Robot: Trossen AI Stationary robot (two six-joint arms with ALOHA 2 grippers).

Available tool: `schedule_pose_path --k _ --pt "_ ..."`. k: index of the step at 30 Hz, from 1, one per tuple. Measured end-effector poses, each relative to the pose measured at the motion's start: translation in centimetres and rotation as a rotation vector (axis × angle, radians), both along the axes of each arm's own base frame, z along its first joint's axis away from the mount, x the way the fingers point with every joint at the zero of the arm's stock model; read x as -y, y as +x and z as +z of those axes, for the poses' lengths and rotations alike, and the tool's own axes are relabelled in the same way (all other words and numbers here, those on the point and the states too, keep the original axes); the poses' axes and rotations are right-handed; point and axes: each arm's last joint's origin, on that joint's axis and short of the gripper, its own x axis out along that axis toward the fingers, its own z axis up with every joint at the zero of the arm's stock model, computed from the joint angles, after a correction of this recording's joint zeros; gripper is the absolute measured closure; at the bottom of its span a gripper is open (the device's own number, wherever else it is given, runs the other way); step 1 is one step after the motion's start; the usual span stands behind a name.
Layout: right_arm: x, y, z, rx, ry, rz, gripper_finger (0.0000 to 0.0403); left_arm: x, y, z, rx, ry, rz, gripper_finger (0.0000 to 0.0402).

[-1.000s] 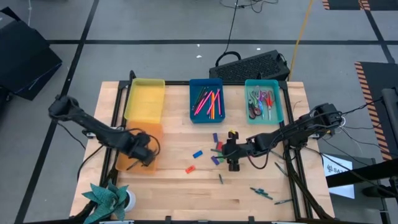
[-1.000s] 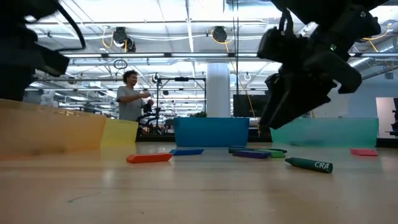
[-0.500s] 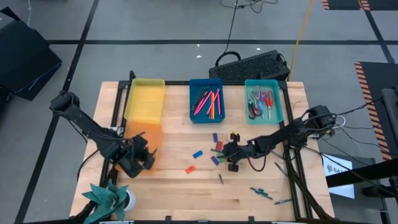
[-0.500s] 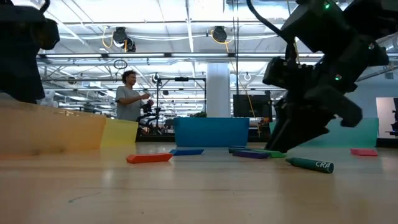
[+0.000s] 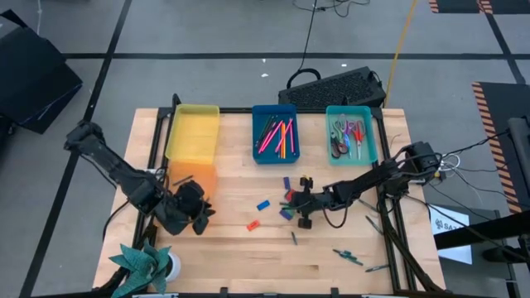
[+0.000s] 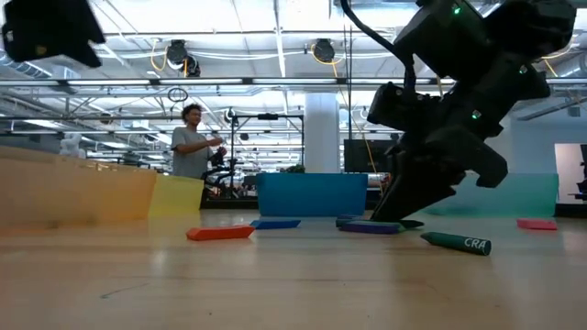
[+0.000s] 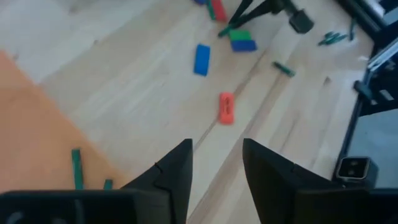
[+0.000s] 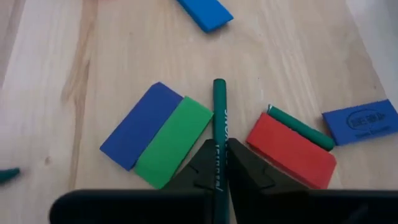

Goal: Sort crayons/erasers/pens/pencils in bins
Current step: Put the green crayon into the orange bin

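1. Your right gripper (image 8: 219,163) sits low at the middle of the table, its fingers pinched tight on a dark green crayon (image 8: 219,118) that lies flat on the wood.
2. Just near of that crayon lie a green eraser (image 8: 173,150) and a purple eraser (image 8: 140,133), side by side and touching each other.
3. On the crayon's other side you have a red eraser (image 8: 291,149) with a second green crayon (image 8: 301,127) resting along its edge, and a blue eraser (image 8: 365,121) just past them.
4. Another blue eraser (image 5: 263,204) and an orange-red eraser (image 5: 253,224) lie apart, to the left of the cluster.
5. Along the far edge stand the yellow bin (image 5: 193,131), the blue bin (image 5: 274,133) holding long sticks, and the teal bin (image 5: 351,133).
6. The orange bin (image 5: 194,178) sits just near of the yellow one.
7. Your left gripper (image 7: 215,163) hovers at the orange bin's near end, fingers parted and holding nothing.
8. More green sticks (image 5: 349,257) lie scattered at the table's near right.
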Motion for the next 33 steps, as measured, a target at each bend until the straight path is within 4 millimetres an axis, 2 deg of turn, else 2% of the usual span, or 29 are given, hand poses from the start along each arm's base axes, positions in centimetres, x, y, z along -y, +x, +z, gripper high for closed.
schedule_pose_path --k 5,7,10,14,16,19,23,28,31,33 --pt "-0.6 1.0 3.8 0.051 0.051 0.048 0.0384 -1.0 1.4 1.8 0.021 0.025 -0.069 0.0218" --pt "-0.8 1.8 6.3 0.13 0.074 0.041 0.0386 -1.0 2.4 2.1 0.063 0.076 -0.127 0.0196" --pt "-1.1 3.0 9.6 0.26 0.119 0.014 0.0386 -0.3 4.2 2.3 0.163 0.245 -0.24 0.0169" --pt "-1.7 4.2 12.1 0.359 0.154 0.016 0.0386 0.4 7.0 2.3 0.283 0.49 -0.323 0.015" --pt "-2.1 4.8 13.5 0.437 0.169 0.018 0.0386 0.0 8.2 2.4 0.337 0.518 -0.279 0.0151" --pt "-3.0 5.5 15.6 0.574 0.168 0.048 0.0386 -0.8 9.0 3.2 0.419 0.499 -0.21 0.0162" --pt "-3.5 5.6 18.8 0.734 0.123 0.029 0.0387 -1.5 8.4 5.4 0.534 0.524 -0.202 0.0188" --pt "-2.8 5.2 21.4 0.901 0.055 -0.019 0.0387 -2.0 7.3 8.9 0.777 0.481 -0.25 0.0213" --pt "-2.0 5.5 22.7 1.015 0.047 -0.029 0.0387 -2.5 7.4 10.1 0.886 0.498 -0.243 0.0224" --pt "-1.5 5.6 23.3 1.076 0.057 0.013 0.0387 -3.0 8.0 10.1 0.903 0.529 -0.216 0.023"
